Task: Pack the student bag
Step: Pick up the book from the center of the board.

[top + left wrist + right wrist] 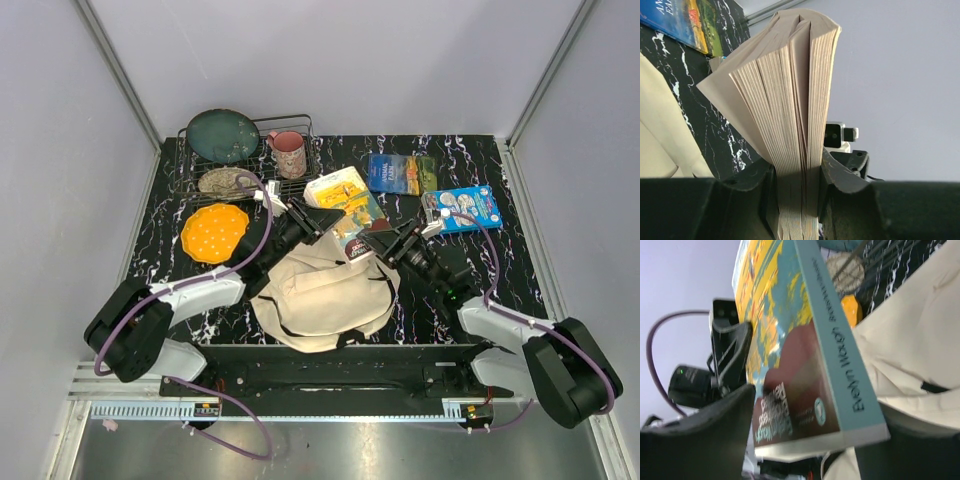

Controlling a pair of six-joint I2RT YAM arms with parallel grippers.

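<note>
The student bag point(325, 290), cream canvas, lies crumpled at the table's near middle; it also shows in the right wrist view point(920, 340) and the left wrist view point(655, 135). A paperback book point(345, 200) with a yellow and teal cover hangs over the bag's far edge. My left gripper point(308, 218) is shut on it, the page block point(790, 90) pinched between the jaws point(797, 170). My right gripper point(388, 240) stands open around the book's lower corner point(805, 370), one finger point(715, 430) by the cover and the other point(910, 445) beyond the spine.
A wire rack point(305, 125) at the back left holds a dark green plate point(222, 135) and a pink mug point(289, 153). A speckled dish point(228, 181) and an orange plate point(214, 232) lie left. A blue book point(400, 173) and a blue-white box point(462, 208) lie right.
</note>
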